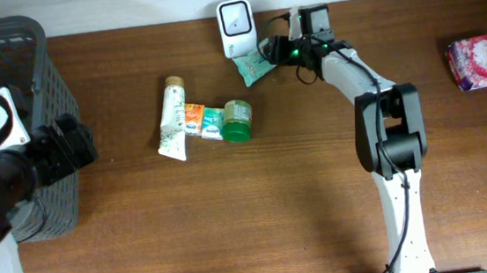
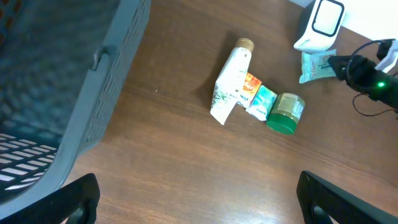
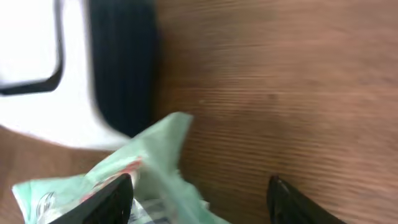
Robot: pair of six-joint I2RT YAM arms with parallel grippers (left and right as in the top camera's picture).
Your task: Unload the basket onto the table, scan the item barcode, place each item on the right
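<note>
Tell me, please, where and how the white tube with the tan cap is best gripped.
Probably from straight above, closing across the width of the white tube just below its tan cap. It lies flat, and that stretch has bare table on both sides. Lower down, the orange box sits against its side.

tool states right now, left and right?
Left tool: open, empty.
Right tool: open, over the green packet beside the scanner, not gripping it.
</note>
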